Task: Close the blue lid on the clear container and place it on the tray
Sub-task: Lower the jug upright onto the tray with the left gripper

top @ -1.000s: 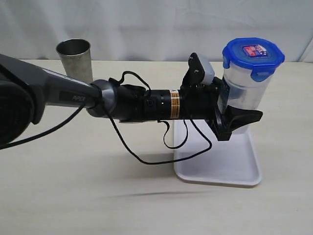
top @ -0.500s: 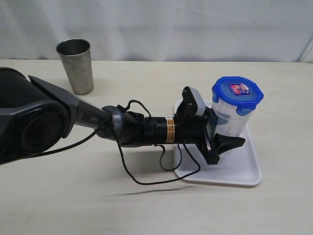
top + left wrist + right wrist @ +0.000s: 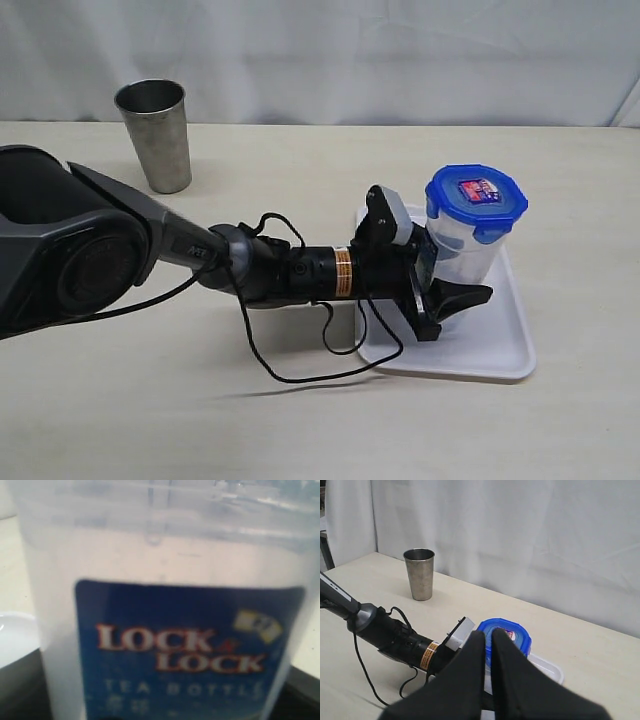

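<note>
The container (image 3: 462, 252), lid (image 3: 476, 198) on, is being gripped upright by the left gripper (image 3: 452, 278), jaws spread wide, over the tray (image 3: 490, 352) at the right; contact between them cannot be told. The right gripper (image 3: 488, 636) is being held closed, empty.

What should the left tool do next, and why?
Probably ease the left tool down slightly until the base seats. It grips the clear container, blue lid already on, over the tray, but the base is hidden, so contact is unconfirmed.
</note>
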You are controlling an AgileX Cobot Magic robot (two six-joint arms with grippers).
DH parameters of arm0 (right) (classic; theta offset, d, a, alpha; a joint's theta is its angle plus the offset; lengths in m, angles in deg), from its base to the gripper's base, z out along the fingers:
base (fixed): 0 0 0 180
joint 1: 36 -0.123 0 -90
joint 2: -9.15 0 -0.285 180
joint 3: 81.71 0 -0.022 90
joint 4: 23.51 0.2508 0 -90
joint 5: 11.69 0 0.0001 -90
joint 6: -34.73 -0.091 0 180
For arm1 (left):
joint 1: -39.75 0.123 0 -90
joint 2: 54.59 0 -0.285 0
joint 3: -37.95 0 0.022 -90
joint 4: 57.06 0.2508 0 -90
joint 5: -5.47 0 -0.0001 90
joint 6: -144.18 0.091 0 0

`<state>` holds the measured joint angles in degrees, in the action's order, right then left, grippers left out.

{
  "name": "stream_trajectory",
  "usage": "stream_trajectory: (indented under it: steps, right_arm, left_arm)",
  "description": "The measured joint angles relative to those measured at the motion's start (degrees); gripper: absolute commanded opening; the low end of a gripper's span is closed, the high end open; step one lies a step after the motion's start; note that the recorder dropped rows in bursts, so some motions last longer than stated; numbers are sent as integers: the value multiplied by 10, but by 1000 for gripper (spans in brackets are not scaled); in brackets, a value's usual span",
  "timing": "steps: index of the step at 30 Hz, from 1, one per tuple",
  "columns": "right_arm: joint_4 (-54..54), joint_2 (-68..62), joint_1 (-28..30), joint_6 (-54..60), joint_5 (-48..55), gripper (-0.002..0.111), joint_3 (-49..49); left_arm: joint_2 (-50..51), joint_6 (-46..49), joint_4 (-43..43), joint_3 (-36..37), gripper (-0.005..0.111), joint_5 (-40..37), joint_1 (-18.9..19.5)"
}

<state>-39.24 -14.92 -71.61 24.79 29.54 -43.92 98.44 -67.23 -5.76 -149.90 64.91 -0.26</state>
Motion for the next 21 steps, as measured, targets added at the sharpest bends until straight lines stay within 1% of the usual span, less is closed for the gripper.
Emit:
stream_trajectory:
  steps: [3, 6, 10, 12, 14, 17, 18, 21]
  right_arm:
    - [0, 0, 0, 0, 0, 5, 0]
    - [0, 0, 0, 0, 0, 5, 0]
    - [0, 0, 0, 0, 0, 5, 0]
    - [0, 0, 0, 0, 0, 5, 0]
    - [0, 0, 0, 0, 0, 5, 0]
    - [0, 0, 0, 0, 0, 5, 0]
    - [0, 0, 0, 0, 0, 5, 0]
    - [0, 0, 0, 0, 0, 5, 0]
  left_arm:
    - [0, 0, 0, 0, 0, -2, 0]
    - [0, 0, 0, 0, 0, -29, 0]
    - [0, 0, -3, 0, 0, -36, 0]
    - [0, 0, -3, 0, 3, -36, 0]
    - [0, 0, -3, 0, 11, -34, 0]
    - [0, 0, -3, 0, 27, -33, 0]
    - [0, 0, -3, 0, 34, -33, 0]
    - [0, 0, -3, 0, 64, -33, 0]
